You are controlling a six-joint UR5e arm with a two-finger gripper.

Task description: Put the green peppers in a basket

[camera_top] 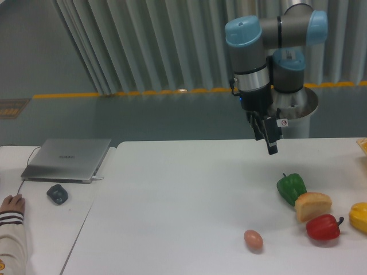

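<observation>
Green pepper (291,188) lying on white table (172,206), below and slightly right of fingertips, well apart from them; stem pointing up and toward arm. Touching or nearly touching bread roll (313,205) on side away from fingers. Red pepper (323,227) farther off beyond roll, yellow pepper (359,216) at frame edge, brown egg (253,240) below and left of fingers, clear of green pepper.

Gripper (270,141) hanging in air above table, holding nothing. Fingers seen as two dark narrow shapes with a gap between them, open.

Step in hand, judged: approach to green pepper, grasp not yet begun. No basket visible anywhere; only small yellow-orange object at right edge, unidentifiable.

Notes for doing step well:
- Confirm jaws spread wider than pepper body before descent.
- Bring fingers directly over pepper centre, then straight down; avoid slanted entry from roll side.
- Orient closing axis so neither finger lands in contact zone with bread roll; one finger on near-left lobe, other on opposite free flank.
- Glossy, lobed skin likely slippery: seat pads in grooves between lobes, below widest part, not on stem.
- Close gently, lift vertically, check roll not dragged along.

Writing and labels: small white sticker with red mark on gripper side, too small to read. Faint lettering on lid of silver laptop (66,158) far left of fingers, illegible. Dark mouse (57,193) beside it, no marking seen. Person's hand (11,203) at left edge.
</observation>
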